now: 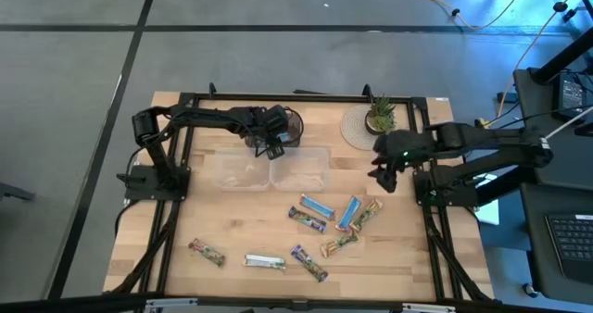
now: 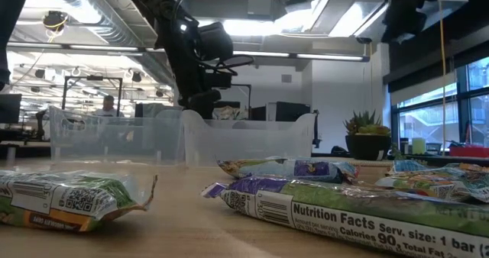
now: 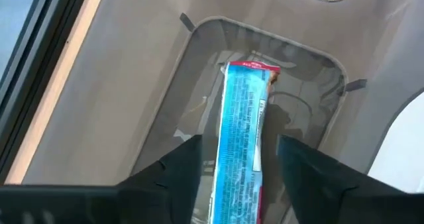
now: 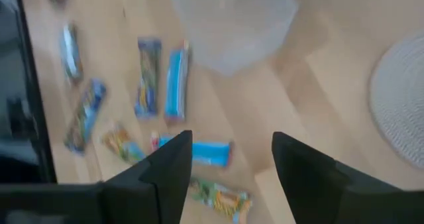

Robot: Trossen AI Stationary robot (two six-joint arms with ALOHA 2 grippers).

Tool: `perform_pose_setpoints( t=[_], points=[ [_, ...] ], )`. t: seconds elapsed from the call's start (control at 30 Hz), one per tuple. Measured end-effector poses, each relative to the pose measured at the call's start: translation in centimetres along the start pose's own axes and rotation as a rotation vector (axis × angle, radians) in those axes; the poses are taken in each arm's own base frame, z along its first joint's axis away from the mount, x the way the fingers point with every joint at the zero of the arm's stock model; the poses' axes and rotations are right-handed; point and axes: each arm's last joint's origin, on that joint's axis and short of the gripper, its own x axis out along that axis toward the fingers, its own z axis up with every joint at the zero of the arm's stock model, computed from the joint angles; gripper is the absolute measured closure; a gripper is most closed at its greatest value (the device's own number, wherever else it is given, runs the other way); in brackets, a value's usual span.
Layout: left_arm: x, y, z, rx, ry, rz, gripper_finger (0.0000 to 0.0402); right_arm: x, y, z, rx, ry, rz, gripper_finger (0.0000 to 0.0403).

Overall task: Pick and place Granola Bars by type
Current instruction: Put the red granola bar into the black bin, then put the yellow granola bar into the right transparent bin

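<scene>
A blue-white granola bar [image 3: 242,138] stands lengthwise between my left gripper's [image 3: 242,161] open fingers, with a gap on each side, in a dark grey bin. Whether it rests on anything is unclear. In the high view my left gripper [image 1: 271,144] hovers at the far edge of the two clear tubs [image 1: 273,169]. My right gripper [image 1: 384,171] is open, above the table right of the tubs. Several more bars lie flat on the near half: blue-white [image 1: 316,205], blue [image 1: 349,213], purple [image 1: 306,219], green-tan [image 1: 340,244], silvery [image 1: 265,261], green [image 1: 208,252].
A potted plant [image 1: 380,117] stands on a round woven mat [image 1: 357,130] at the far right of the table. Black frame rails [image 1: 176,220] run along the table's sides. Bare wood lies left of the tubs and between the tubs and the bars.
</scene>
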Motion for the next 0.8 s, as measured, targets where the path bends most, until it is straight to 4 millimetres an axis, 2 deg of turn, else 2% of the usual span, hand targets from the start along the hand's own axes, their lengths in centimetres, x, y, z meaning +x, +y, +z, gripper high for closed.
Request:
perform_pose_setpoints(
  t=[0.1,0.2,0.5,0.67,0.8],
  points=[
    [-0.8,0.1,0.2,-0.013,-0.024,0.000,0.0190,1.3,0.8,-0.3,-0.041,0.084,-0.016,0.0192],
    [-2.4,0.4,0.5,-0.022,-0.075,-0.022,0.0183,2.5,1.9,-0.6,-0.094,0.141,-0.019,0.0192],
    [-10.2,1.1,0.8,-0.080,-0.315,-0.157,0.0186,6.0,5.9,-2.9,-0.503,0.301,-0.009,0.0192],
    [-13.6,0.4,0.4,-0.063,-0.413,-0.200,0.0187,9.0,7.5,-4.1,-0.556,0.404,-0.048,0.0192],
    [-15.1,-0.6,0.0,-0.035,-0.454,-0.231,0.0187,11.4,8.3,-5.2,-0.603,0.492,-0.071,0.0192]
  ],
)
